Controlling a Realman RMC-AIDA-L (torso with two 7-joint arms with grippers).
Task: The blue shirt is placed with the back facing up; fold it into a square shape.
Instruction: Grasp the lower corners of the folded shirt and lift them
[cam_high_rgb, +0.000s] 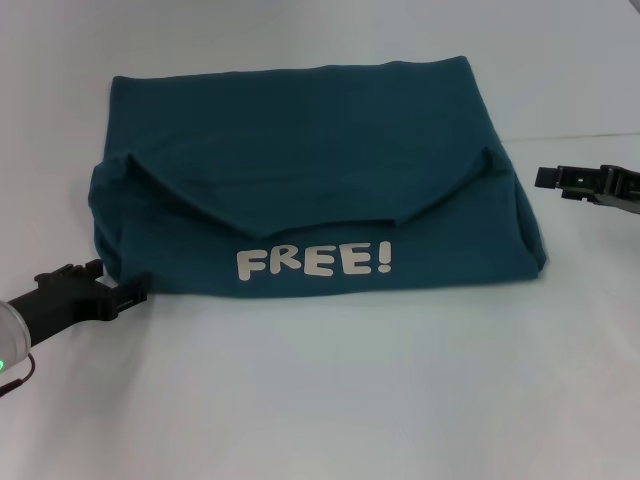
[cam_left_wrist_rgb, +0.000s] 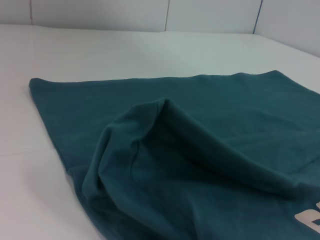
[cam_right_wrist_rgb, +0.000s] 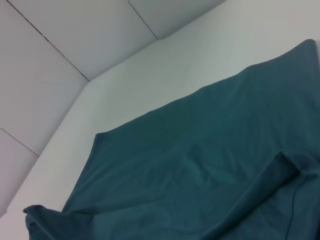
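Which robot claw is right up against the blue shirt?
The left gripper: it sits at the near left corner of the blue shirt. The right gripper hangs off to the shirt's right side, with white table between.

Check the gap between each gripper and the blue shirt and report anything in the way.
Nothing visible stands in the way. The left gripper sits at the near left corner of the blue shirt, right against the cloth. The right gripper is off the shirt's right edge, with only bare white table between.
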